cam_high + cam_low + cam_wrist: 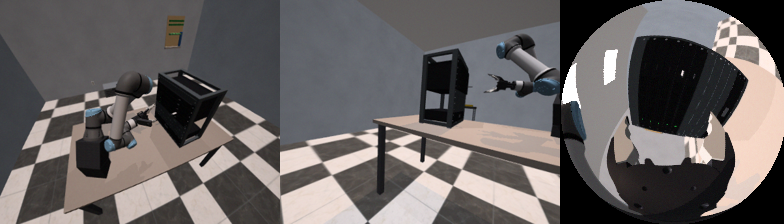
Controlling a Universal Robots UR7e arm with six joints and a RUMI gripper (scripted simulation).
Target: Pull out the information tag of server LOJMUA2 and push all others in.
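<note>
A black open-frame server rack [187, 105] stands on the right part of the tan table; it also shows in the exterior view [444, 88] and fills the wrist view [682, 87]. Dark servers fill its front face. One small pale information tag [174, 113] sticks out from the front, seen as a thin stub in the exterior view [469, 86] and as a white spot in the wrist view [682, 74]. My gripper [150, 114] [491, 84] is open and empty, in the air a short way in front of the rack's face, apart from it. The tag text is too small to read.
The arm's dark base block [92, 156] stands at the table's left front. The rack sits near the table's right edge. A poster [174, 31] hangs on the back wall. The floor is chequered.
</note>
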